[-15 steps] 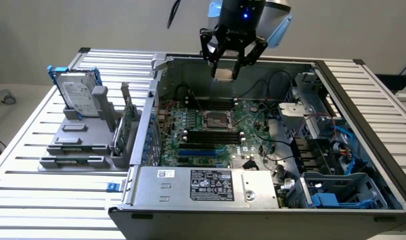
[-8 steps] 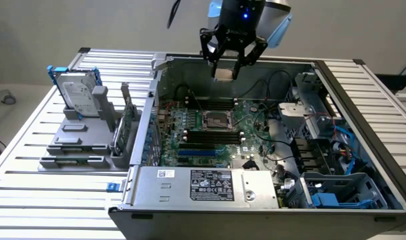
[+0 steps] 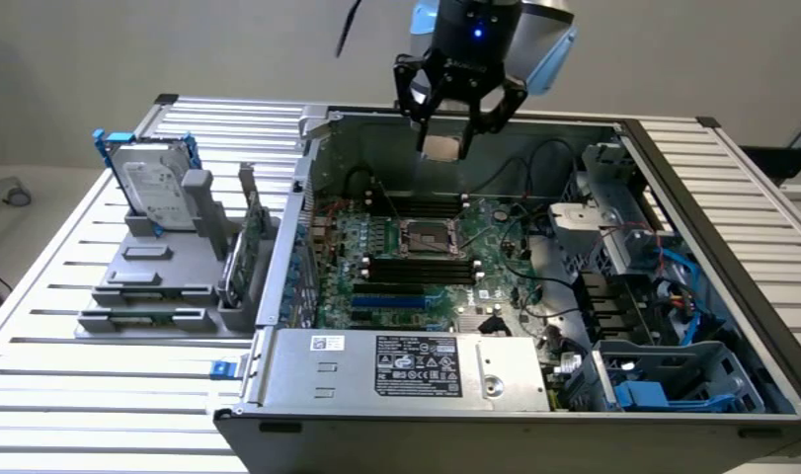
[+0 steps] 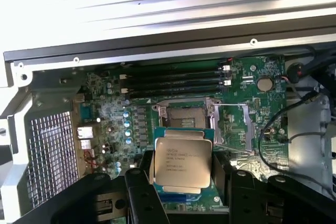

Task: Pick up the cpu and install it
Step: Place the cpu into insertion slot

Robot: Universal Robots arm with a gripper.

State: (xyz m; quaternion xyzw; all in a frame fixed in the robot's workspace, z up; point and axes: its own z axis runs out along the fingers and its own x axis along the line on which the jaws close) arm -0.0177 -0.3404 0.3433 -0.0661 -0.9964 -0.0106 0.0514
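On the exterior view's left I see the slatted tabletop (image 3: pixel 57 380) with a grey fixture (image 3: pixel 150 286), and a hard drive (image 3: pixel 156 178) in a blue bracket stands upright in it. Next comes the open computer case (image 3: pixel 373 420), its motherboard (image 3: pixel 373 272) facing up and the processor socket (image 3: pixel 424 237) near the board's middle, with black memory slots (image 3: pixel 420 267) just beside it. My tool (image 3: pixel 445 143) hangs over the far part of the case, well above the board, its jaws partly closed and clamped on the cpu (image 3: pixel 440 149). In the wrist view the cpu (image 4: pixel 182 163) shows its silvery printed top, pinched at two opposite edges by the black fingers (image 4: pixel 140 179), and the socket (image 4: pixel 186 114) lies below it, apart from it. On the exterior view's right is a blue drive cage (image 3: pixel 677 380).
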